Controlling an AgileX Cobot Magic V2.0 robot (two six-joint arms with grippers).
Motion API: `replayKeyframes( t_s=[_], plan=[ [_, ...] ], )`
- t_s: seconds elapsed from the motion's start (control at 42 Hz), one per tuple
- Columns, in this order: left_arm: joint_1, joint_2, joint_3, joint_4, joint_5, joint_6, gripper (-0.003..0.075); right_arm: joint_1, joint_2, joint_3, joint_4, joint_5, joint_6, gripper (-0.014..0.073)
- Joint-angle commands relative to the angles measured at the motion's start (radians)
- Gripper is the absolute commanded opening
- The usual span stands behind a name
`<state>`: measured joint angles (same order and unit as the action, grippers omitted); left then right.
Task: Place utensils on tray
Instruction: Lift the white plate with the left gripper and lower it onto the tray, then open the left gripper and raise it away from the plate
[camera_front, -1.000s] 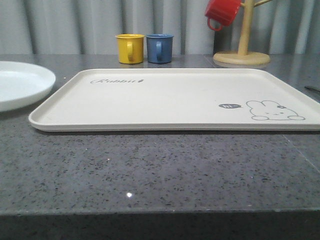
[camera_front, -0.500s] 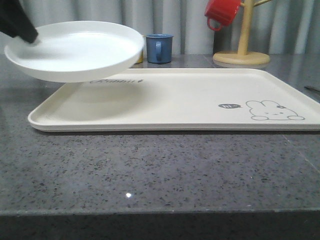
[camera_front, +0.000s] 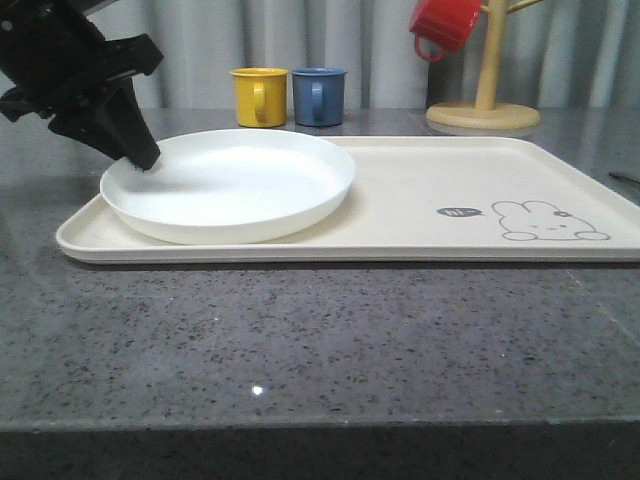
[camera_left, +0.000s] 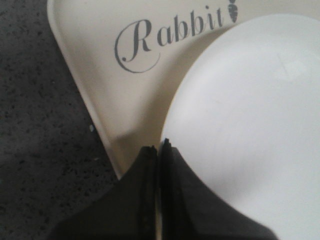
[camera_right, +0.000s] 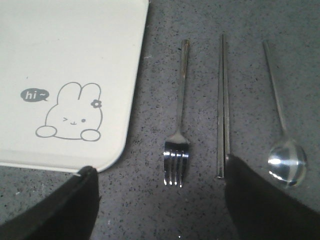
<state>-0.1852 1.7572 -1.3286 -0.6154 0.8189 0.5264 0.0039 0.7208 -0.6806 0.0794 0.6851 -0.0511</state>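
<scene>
Dark speckled stone countertop (camera_front: 330, 340) before a pleated grey curtain (camera_front: 380, 50).

Behind the countertop's far edge the curtain hangs in vertical folds across the whole width. A small bright glint of light sits on the countertop near its front edge, which drops into shadow.

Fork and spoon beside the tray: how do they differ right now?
The fork ends in four flat tines, the spoon in a rounded oval bowl. The fork lies nearest the tray, the spoon farthest, with the chopsticks between. The fork's handle runs straight; the spoon's is thinner and slightly angled. Both are shiny silver metal, resting on the dark countertop, not yet on the tray.
</scene>
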Motion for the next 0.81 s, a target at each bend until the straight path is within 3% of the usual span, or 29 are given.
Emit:
replayKeyframes(
  t_s=[0.0,0.429,0.667,0.786],
  plan=[
    [-0.008,-0.044,-0.032,-0.049,-0.005,0.001,-0.0004,-0.002,0.0,-0.023,-0.004,-0.054,-0.011,0.055],
    [-0.008,-0.044,-0.033,-0.046,0.016,0.001,0.0395,-0.002,0.0,-0.023,-0.004,-0.054,-0.011,0.055],
    [-0.013,-0.158,-0.053,0.034,0.031,-0.001,0.0409,-0.002,0.0,-0.023,-0.004,-0.054,-0.011,0.055],
    [-0.081,-0.274,-0.053,0.1,0.041,-0.008,0.0409,-0.002,0.0,-0.023,-0.004,-0.054,-0.011,0.055]
  ],
)
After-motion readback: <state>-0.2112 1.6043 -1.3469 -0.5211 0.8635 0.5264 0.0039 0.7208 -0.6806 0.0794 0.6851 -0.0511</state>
